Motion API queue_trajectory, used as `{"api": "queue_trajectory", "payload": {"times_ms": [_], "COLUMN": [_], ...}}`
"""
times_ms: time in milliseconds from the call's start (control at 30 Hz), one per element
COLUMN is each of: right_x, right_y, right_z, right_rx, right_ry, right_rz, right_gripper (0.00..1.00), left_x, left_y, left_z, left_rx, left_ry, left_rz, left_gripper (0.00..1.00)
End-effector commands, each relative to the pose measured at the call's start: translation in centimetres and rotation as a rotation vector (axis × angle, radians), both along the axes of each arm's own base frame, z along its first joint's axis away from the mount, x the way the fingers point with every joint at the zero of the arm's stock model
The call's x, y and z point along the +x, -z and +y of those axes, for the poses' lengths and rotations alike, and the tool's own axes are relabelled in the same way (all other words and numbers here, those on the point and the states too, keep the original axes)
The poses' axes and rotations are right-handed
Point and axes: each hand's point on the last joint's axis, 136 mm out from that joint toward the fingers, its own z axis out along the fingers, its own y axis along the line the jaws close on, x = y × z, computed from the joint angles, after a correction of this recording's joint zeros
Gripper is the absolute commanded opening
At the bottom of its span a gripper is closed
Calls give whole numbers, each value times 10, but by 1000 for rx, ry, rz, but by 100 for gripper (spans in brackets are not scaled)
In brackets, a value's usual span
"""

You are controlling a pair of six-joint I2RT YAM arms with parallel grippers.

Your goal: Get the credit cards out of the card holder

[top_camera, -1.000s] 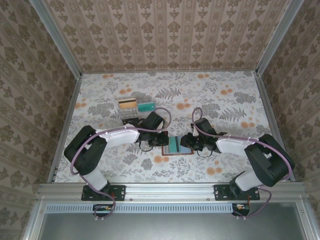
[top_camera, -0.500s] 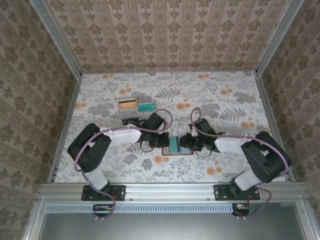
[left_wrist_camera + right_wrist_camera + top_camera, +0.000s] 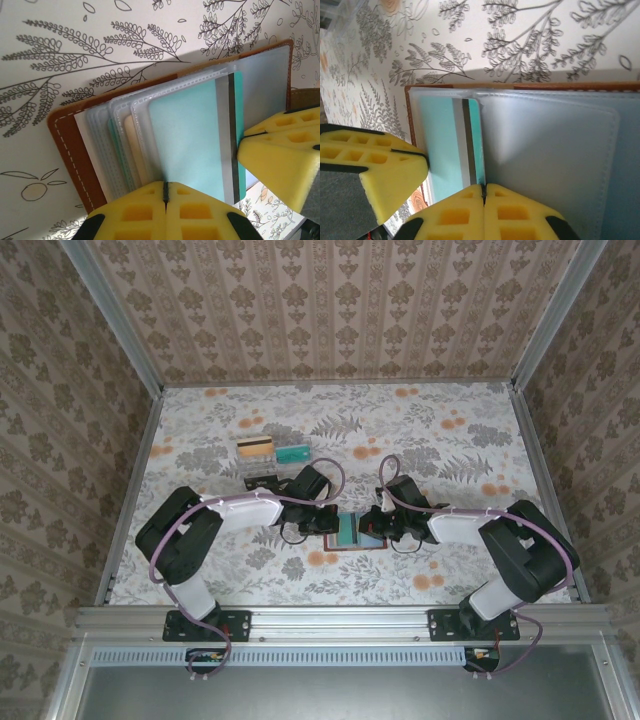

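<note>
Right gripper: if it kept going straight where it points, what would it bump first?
Most likely the teal card in the open card holder; the right gripper, jaws shut, sits at its edge. Depth is hard to judge.

- Soft, even light is filling the table (image 3: 450, 440); only faint shadows are falling there.
- A grey shadow is lying across the table behind the card holder (image 3: 70, 145).
- My yellow fingers (image 3: 455, 215) are blurring slightly near the lens; the clear sleeve (image 3: 550, 150) is giving off a mild sheen.
</note>
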Motion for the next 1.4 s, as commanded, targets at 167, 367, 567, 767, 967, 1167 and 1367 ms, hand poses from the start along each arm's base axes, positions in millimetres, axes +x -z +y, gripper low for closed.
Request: {"api": "queue_trajectory", "payload": {"times_ms": [167, 367, 567, 767, 967, 1167, 1367], "right_x": [-5, -7, -8, -1, 2, 2, -6], "right_y": [-2, -1, -6, -8, -5, -2, -2], "right_z": [-10, -26, -27, -13, -8, -11, -34], "right_rx": [-9, -30, -8, 55, 64, 45, 5], "right_ry": [4, 40, 18, -7, -19, -11, 21], "right_rz": [-8, -5, -15, -16, -11, -7, -10], "right_gripper": [0, 0, 4, 29, 29, 10, 3], "left_x": [-11, -11, -10, -11, -12, -12, -12], "left_y": [19, 19, 19, 21, 22, 22, 22], "left_z": [15, 16, 16, 15, 13, 12, 15], "left_rx": [74, 74, 73, 73, 68, 66, 71], "left_ry": [5, 4, 5, 11, 14, 15, 15], "left_rz": [49, 49, 50, 52, 59, 58, 58], "left_gripper": [0, 0, 0, 0, 0, 0, 0]}}
